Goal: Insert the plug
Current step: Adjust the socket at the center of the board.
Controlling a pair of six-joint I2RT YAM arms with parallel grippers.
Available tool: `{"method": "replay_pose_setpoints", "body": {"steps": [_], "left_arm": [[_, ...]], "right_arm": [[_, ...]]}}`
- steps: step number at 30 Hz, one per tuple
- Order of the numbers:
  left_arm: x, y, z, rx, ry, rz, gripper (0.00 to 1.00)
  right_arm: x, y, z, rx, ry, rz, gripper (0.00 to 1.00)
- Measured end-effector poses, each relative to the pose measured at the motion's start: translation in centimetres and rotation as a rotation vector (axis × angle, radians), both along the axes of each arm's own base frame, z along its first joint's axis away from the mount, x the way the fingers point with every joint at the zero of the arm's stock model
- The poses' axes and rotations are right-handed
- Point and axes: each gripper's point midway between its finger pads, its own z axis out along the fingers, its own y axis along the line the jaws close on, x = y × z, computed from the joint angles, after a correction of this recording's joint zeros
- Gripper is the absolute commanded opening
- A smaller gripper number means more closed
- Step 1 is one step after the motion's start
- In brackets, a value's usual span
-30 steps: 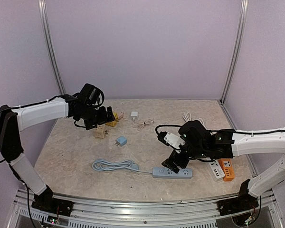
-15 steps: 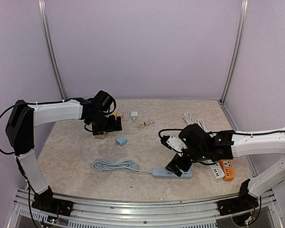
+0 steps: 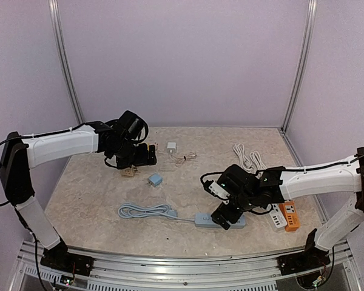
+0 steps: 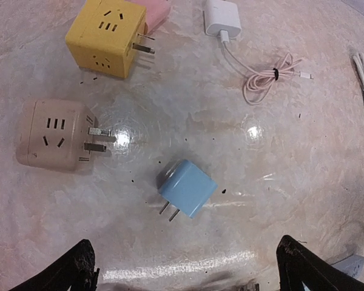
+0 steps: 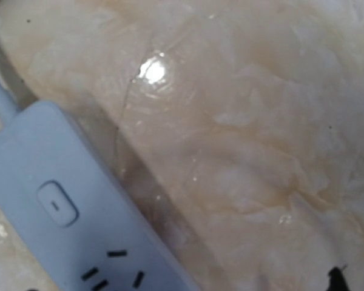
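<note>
We see the left gripper [image 4: 191, 270] over the far-left part of the table [image 3: 97, 200], fingers [image 4: 79, 270] spread wide w/ nothing btw them. Just ahead of them in the wrist view lies the blue plug [image 4: 187, 188], flat on the table, prongs pointing back toward the gripper, touching neither finger. Further off: a beige cube adapter [image 4: 51, 133], a yellow cube adapter [image 4: 106, 36] w/ a pink piece [image 4: 156, 11] behind it, & a white charger [image 4: 223, 17] w/ its bundled cable [image 4: 264, 76].

The right gripper [image 3: 224, 213] sits low over the light-blue power strip [image 3: 221, 221], near-center of the table. The wrist view shows the strip's switch & one socket and nothing in the fingers, so we read it as spread, gripping nothing. We can't tell if it touches the strip. The strip's cord [image 3: 147, 211] lies coiled to the left. Plug & strip are well apart. An orange strip [image 3: 289, 216] & a white strip [image 3: 275, 217] lie side by side just in front of the right arm.
</note>
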Motion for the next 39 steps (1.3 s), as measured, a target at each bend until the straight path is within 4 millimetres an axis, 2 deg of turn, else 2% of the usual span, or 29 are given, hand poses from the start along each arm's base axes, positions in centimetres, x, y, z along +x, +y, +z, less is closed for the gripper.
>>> {"method": "replay_pose_setpoints", "body": {"steps": [4,12,21,26,29,39], "left_arm": [[-1.4,-0.2,0.7,0.009,-0.007,-0.03,0.99],[-2.6,1.3,1.7,0.045,-0.027,-0.038,0.99],[-2.1,1.5,2.5,0.054,-0.055,-0.052,0.99],[-0.9,1.1,4.7,0.025,-0.098,-0.061,0.99],[-0.3,1.2,5.3,0.002,-0.11,-0.058,0.99],[-0.1,1.3,4.8,-0.022,-0.1,-0.058,0.99]], "right_arm": [[0.0,-0.1,-0.1,0.007,0.011,-0.031,1.0],[0.0,-1.0,-0.3,0.019,0.036,-0.154,1.0],[-0.8,-2.8,-1.1,-0.025,0.068,-0.27,1.0],[-1.7,-3.8,-1.8,-0.056,0.091,-0.318,1.0],[-2.3,-4.3,-2.4,-0.071,0.107,-0.335,1.0],[-2.4,-5.4,-3.6,-0.116,0.107,-0.373,1.0]]}}
